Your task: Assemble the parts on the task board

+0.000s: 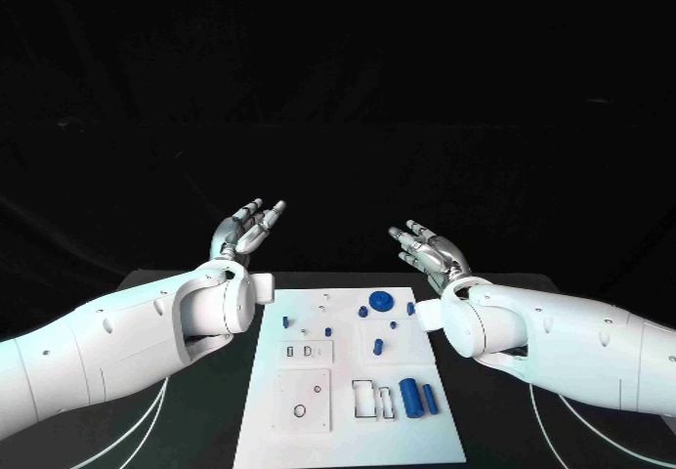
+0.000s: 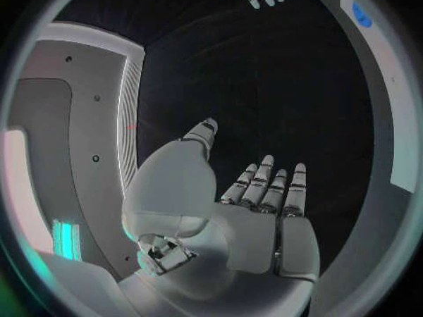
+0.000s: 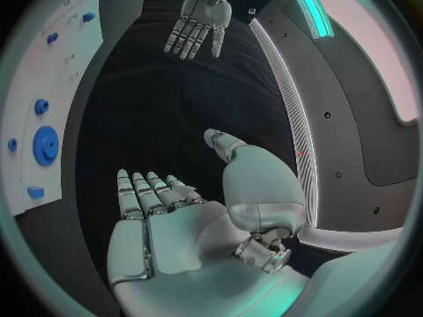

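Note:
The white task board (image 1: 353,430) lies in the middle of the black table between my arms. On it sit small blue parts: a round gear (image 1: 380,300) at the far end, two upright-lying cylinders (image 1: 413,397) near the right edge, and several small pegs (image 1: 378,345). My left hand (image 1: 248,230) is raised beyond the board's far left corner, fingers straight and apart, holding nothing. My right hand (image 1: 430,250) is raised beyond the far right corner, also flat and empty. The left wrist view shows the left hand (image 2: 260,204) with an open palm; the right wrist view shows the right hand (image 3: 180,218) likewise, plus the gear (image 3: 45,145).
Black table surface (image 1: 507,420) runs on both sides of the board. A pale strip runs along my own body in the right wrist view. My left hand (image 3: 198,25) appears across from the right hand there.

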You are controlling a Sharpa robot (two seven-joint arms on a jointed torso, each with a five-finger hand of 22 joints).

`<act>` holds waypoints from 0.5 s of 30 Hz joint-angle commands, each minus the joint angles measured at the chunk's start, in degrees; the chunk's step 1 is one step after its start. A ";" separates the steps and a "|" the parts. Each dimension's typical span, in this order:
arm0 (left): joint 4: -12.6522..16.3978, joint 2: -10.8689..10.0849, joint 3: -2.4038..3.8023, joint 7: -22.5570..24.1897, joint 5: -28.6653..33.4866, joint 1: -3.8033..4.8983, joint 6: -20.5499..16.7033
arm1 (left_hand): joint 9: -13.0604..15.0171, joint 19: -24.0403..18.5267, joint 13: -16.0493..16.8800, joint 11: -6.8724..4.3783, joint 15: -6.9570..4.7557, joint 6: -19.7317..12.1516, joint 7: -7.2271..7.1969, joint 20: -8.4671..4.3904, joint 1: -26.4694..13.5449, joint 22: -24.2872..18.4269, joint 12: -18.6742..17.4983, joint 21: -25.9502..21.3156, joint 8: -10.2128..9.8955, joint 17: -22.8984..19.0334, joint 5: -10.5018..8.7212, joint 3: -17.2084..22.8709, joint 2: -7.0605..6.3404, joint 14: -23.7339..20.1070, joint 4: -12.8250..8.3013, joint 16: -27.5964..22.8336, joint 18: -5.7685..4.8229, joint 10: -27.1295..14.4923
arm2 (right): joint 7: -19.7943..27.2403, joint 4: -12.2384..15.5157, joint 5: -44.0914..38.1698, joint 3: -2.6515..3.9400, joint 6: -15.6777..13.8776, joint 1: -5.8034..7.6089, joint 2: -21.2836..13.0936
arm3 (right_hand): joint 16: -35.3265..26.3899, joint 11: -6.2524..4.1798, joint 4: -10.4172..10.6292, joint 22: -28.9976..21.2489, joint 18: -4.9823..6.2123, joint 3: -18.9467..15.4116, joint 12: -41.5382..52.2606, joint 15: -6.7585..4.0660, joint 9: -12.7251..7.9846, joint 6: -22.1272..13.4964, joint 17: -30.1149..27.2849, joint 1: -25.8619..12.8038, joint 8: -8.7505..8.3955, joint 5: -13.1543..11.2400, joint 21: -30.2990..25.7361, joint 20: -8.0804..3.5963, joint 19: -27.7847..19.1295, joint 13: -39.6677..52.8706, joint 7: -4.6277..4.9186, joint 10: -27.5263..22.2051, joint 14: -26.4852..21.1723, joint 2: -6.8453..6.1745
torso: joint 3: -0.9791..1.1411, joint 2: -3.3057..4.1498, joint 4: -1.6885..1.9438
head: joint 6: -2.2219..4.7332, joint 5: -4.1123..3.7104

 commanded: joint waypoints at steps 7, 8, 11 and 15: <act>-0.01 0.19 0.01 1.32 1.97 0.07 3.25 | 4.18 16.15 0.69 2.09 0.53 19.15 7.95 0.18 7.90 4.41 7.69 8.47 7.08 4.82 2.09 -1.05 1.05 25.42 -0.79 8.97 1.87 14.58 | -4.32 -2.56 -2.70 -1.99 13.98 2.16 1.16 | 7.14 -0.56 -11.05 3.32 3.36 4.00 5.10 -1.09 5.21 22.99 4.94 16.21 9.61 -1.97 6.78 0.44 16.51 2.30 9.71 26.64 23.08 -1.51 | -0.02 0.00 0.00 | 0.00 0.00; -0.01 0.19 0.01 1.32 1.97 0.07 3.25 | 4.53 17.21 0.70 2.00 0.31 20.74 7.76 0.17 8.17 4.65 8.01 9.04 7.74 5.18 2.10 -1.04 1.10 27.52 -0.95 9.80 2.08 15.94 | -4.36 -2.62 -2.71 -2.04 14.10 2.21 1.19 | 8.46 -0.93 -11.87 3.88 3.87 4.10 6.04 -1.57 5.91 26.40 5.78 17.01 10.95 -1.91 8.13 0.33 20.28 2.51 9.61 31.79 27.70 -1.67 | -0.02 0.00 0.00 | 0.00 0.00; 0.41 -1.99 -0.06 0.20 -0.85 0.07 8.28 | 5.84 21.30 0.39 0.93 -1.23 27.00 6.28 0.12 9.49 5.34 7.96 11.56 10.33 5.95 2.17 -0.87 1.11 32.55 -1.68 12.22 3.62 21.92 | -4.12 -6.54 -26.56 -1.96 9.17 2.84 0.27 | 10.98 -2.37 -13.77 5.16 5.81 4.39 6.97 -3.45 7.69 35.77 7.30 18.24 14.19 -1.84 11.94 0.11 32.14 2.52 8.56 40.44 37.67 -2.25 | -0.15 1.89 -0.40 | -0.72 0.00; 1.51 -2.80 -0.06 -0.33 -2.35 0.07 9.31 | 6.27 24.35 0.42 -0.54 -2.78 29.65 4.96 -0.20 10.63 5.47 6.71 13.22 11.40 6.86 2.58 0.14 0.82 37.13 -2.19 14.02 4.71 26.99 | -5.59 -7.17 -35.18 -1.91 8.23 3.31 0.07 | 12.11 -3.93 -15.30 5.22 7.26 4.65 6.67 -5.33 8.27 39.50 8.10 18.61 14.65 -2.09 13.25 -0.36 37.57 2.54 7.09 45.16 43.44 -3.09 | -0.19 2.45 -0.03 | -0.89 -0.13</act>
